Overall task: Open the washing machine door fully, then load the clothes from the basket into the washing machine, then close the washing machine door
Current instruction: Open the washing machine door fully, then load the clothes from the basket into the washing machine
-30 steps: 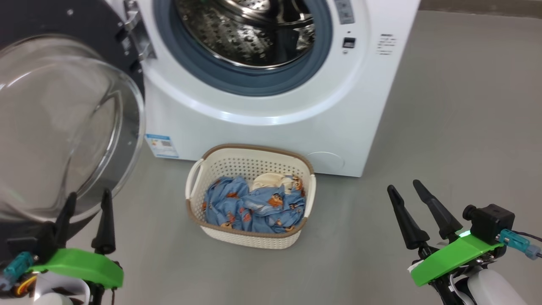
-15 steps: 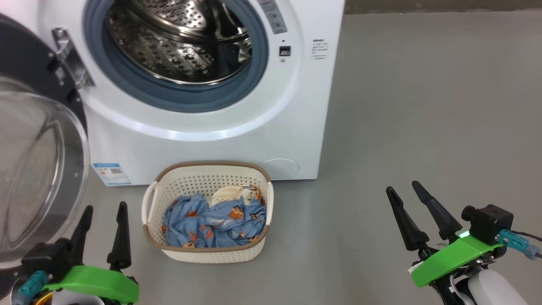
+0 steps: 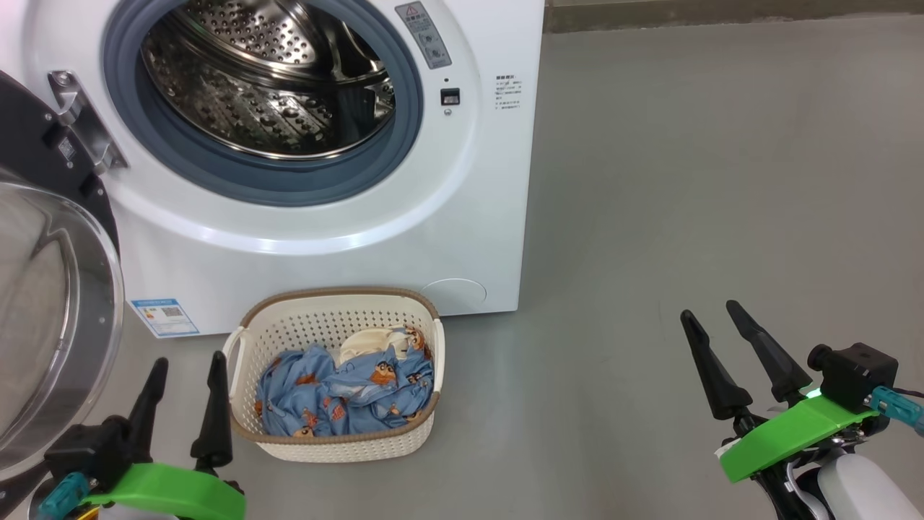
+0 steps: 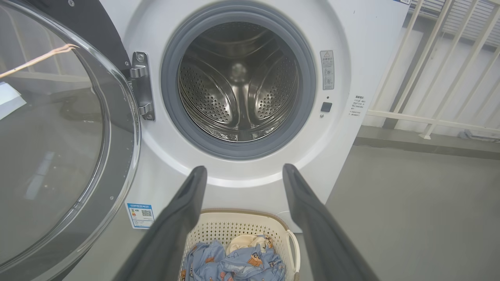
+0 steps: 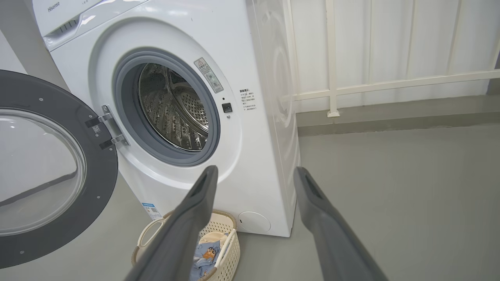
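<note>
The white washing machine (image 3: 469, 217) stands with its steel drum (image 3: 267, 79) exposed. Its round black door (image 3: 43, 325) with the clear glass bowl is swung open at the left. The cream basket (image 3: 339, 296) sits on the floor against the machine's front, holding blue printed clothes (image 3: 339, 393) and a cream cloth. My left gripper (image 3: 188, 359) is open and empty just left of the basket, below the door. My right gripper (image 3: 709, 310) is open and empty over bare floor, far right of the basket. In the left wrist view, the left gripper (image 4: 243, 168) points at the drum (image 4: 238, 86) above the basket (image 4: 234, 218).
Grey concrete floor (image 3: 686, 180) spreads to the right of the machine. A white railing (image 5: 390, 84) runs along the wall behind and right of it. A blue label sticker (image 3: 164, 316) is on the machine's lower left front.
The head camera has swung, so machine, door and basket sit further left in the picture. Both grippers stay open and empty, and the left one now shows closer to the basket.
</note>
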Robot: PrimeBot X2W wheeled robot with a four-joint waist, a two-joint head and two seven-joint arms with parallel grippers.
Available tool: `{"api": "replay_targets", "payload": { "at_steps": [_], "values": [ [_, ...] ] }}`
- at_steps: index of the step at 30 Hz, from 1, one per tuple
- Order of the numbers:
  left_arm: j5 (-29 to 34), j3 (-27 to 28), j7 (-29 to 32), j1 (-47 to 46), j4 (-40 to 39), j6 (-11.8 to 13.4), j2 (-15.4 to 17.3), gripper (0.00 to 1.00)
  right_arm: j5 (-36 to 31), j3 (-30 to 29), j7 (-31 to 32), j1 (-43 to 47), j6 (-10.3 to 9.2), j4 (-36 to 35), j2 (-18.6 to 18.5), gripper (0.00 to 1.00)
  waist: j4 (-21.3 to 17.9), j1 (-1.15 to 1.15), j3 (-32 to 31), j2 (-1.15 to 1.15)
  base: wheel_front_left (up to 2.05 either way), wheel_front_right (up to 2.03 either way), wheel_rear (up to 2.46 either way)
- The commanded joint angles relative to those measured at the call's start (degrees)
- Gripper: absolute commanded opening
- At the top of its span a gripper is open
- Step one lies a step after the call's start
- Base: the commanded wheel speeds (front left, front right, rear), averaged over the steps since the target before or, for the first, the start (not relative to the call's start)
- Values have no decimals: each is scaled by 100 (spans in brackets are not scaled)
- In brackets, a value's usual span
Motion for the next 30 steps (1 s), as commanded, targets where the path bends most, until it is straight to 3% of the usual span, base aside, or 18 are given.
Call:
{"api": "replay_targets", "payload": {
  "at_steps": [1,30],
  "values": [
    [-43,190,-66,-80,-116,-30,125,100,-88,46,-70,-43,9,-130,-88,100,9,0,-6,0,0,0,0],
    [-2,223,-113,-83,-99,-66,152,100,-159,-29,9,65,9,-202,-87,100,50,0,-45,0,0,0,0]
  ]
}}
